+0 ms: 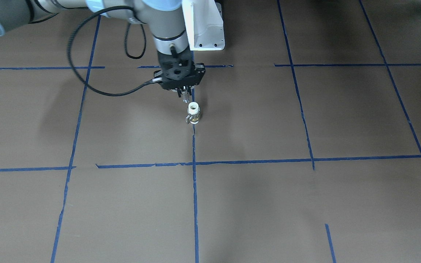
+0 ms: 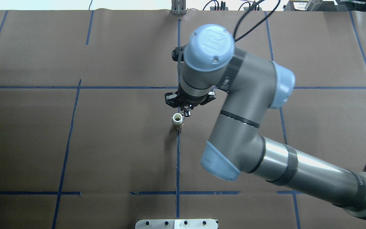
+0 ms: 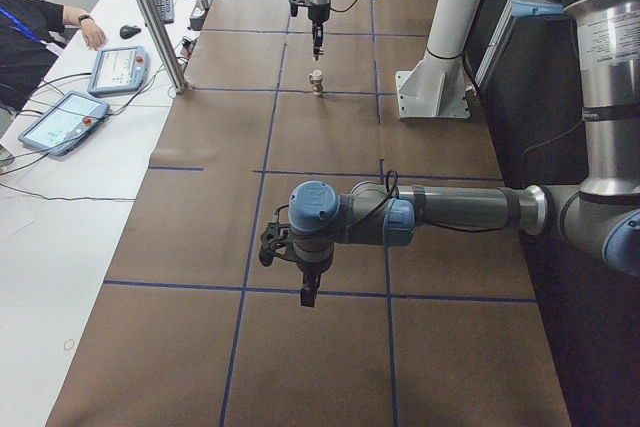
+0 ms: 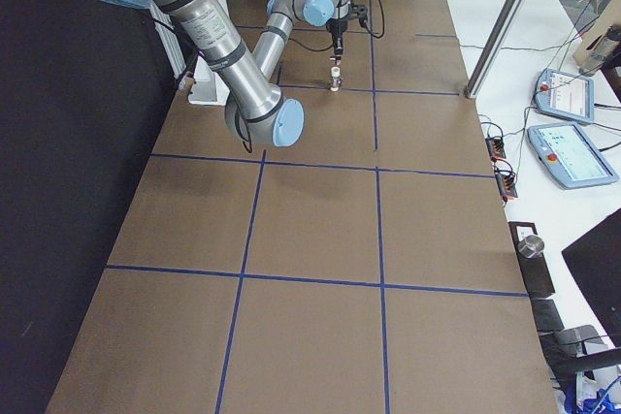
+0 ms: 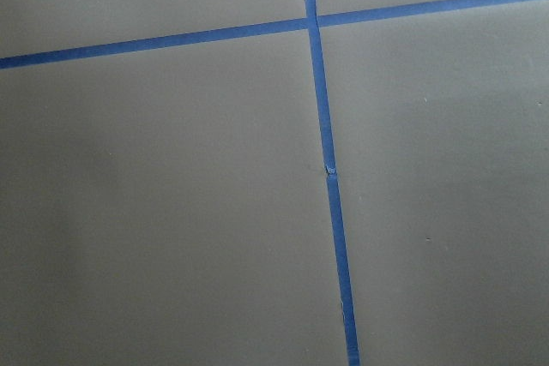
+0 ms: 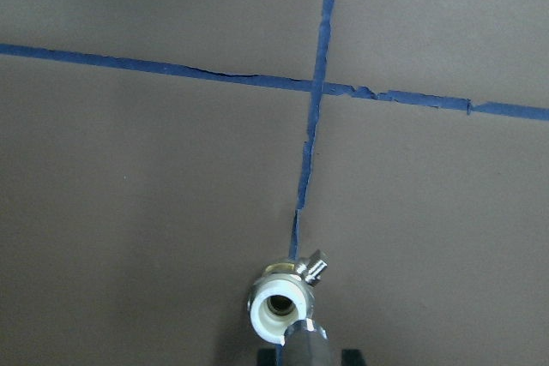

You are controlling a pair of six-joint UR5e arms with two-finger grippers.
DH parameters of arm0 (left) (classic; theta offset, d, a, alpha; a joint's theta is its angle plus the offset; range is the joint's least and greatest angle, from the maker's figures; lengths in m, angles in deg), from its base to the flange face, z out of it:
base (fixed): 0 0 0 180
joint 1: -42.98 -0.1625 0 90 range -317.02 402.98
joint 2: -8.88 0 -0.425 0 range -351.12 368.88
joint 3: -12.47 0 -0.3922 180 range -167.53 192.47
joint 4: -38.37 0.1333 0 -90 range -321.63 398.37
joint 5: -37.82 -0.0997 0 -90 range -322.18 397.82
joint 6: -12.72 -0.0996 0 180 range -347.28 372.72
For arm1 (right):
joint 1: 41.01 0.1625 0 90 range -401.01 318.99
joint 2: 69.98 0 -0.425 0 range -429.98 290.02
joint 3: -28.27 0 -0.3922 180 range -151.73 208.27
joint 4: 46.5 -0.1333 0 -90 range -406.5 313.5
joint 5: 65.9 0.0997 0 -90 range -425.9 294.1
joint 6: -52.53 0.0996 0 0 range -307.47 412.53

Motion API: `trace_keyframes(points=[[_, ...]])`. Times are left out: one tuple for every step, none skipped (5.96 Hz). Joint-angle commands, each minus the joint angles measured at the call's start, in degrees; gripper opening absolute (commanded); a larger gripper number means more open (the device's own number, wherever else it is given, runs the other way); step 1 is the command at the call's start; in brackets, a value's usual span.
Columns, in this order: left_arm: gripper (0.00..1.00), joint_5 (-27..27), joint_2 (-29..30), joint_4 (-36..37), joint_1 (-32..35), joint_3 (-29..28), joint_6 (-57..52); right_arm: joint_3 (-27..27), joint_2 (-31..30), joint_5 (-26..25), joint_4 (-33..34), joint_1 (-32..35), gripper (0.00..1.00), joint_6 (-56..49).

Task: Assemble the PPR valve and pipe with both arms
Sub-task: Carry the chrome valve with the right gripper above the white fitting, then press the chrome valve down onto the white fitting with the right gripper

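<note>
The PPR valve (image 1: 193, 111) stands upright on the brown table near the middle tape line, white open end up, brass middle, silver lever to one side. It also shows in the overhead view (image 2: 177, 121) and the right wrist view (image 6: 279, 308). My right gripper (image 1: 185, 91) is shut on the small silver pipe (image 1: 185, 96) and holds it upright just above and beside the valve's top opening; the pipe's tip (image 6: 305, 345) sits at the white rim's edge. My left gripper (image 3: 308, 292) hovers over bare table far from the valve; I cannot tell whether it is open or shut.
The white pedestal base (image 1: 203, 25) stands just behind the valve. Blue tape lines (image 5: 330, 177) cross the brown paper. An operator (image 3: 35, 32), tablets (image 3: 60, 122) and a metal post (image 3: 150, 17) are at the table's far side.
</note>
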Motion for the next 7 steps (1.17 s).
trace_keyframes(points=[[1.00, 0.0, 0.0, 0.0, -0.1, -0.3, -0.1, -3.2, 2.1, -4.6, 1.4, -3.0, 0.00, 0.2], [1.00, 0.0, 0.0, 0.0, 0.0, -0.3, -0.1, -3.6, 2.1, -5.8, 2.1, -4.0, 0.00, 0.1], [1.00, 0.0, 0.0, 0.0, 0.0, -0.4, -0.1, -3.6, 2.0, -5.8, 2.3, -4.0, 0.00, 0.1], [1.00, 0.0, 0.0, 0.0, -0.1, -0.4, -0.1, -3.6, 2.0, -5.9, 2.5, -4.0, 0.00, 0.1], [1.00, 0.0, 0.0, 0.0, 0.0, -0.5, -0.1, -3.6, 2.0, -6.1, 2.5, -4.0, 0.00, -0.1], [1.00, 0.0, 0.0, 0.0, -0.1, -0.5, -0.1, -3.7, 1.9, -6.8, 2.5, -4.0, 0.00, -0.1], [1.00, 0.0, 0.0, 0.0, 0.0, -0.5, -0.1, -4.3, 1.9, -7.1, 2.5, -4.5, 0.00, -0.1]])
